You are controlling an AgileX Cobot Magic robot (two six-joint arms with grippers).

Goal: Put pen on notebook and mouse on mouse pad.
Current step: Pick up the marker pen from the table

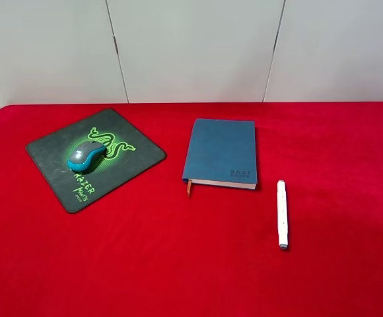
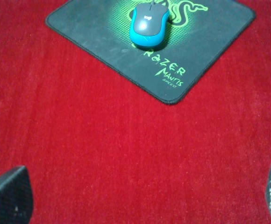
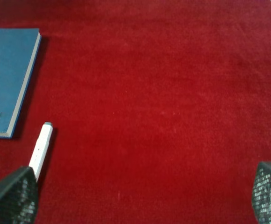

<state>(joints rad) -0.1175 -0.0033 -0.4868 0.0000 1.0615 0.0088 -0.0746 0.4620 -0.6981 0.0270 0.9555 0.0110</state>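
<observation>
Pen (image 1: 282, 214) lies on the red tabletop (image 1: 178, 277), right of centre and nearest the front edge, just off the notebook (image 1: 221, 152), so that half of the job is not yet done. Its long axis runs front to back, grey tip toward the front edge. Right fingers (image 3: 11, 198) hang spread wide and empty high above the table, off to the right of the pen. Left fingers (image 2: 9, 198) are apart too, holding nothing. Toward the far left corner, the mouse (image 1: 86, 155) already sits on the pad (image 1: 145, 153).
</observation>
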